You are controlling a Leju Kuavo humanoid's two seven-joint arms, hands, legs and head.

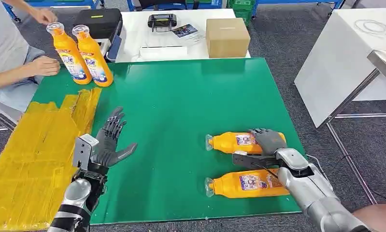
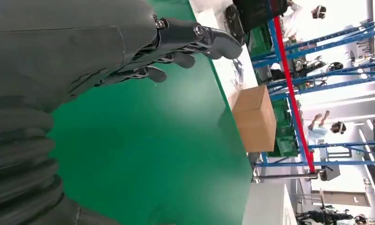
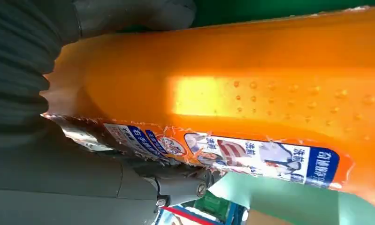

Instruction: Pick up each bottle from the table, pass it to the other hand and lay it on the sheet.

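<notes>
Green matting covers the bench [image 1: 181,121]. Just beyond the nearer bottle [image 1: 246,184], the right hand [image 1: 267,141] wraps its fingers around the farther bottle [image 1: 227,142], lying flat. Smooth, stiff plastic, likely slippery: mid-body suits. Left hand [image 1: 109,143] hovers, fingers spread, beside the yellow sheet [image 1: 31,159].

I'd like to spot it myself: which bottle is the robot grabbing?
Find the green table, then two orange bottles lying near its right front corner. It's the farther bottle, the one with the right hand over its base; the nearer bottle lies untouched.
</notes>
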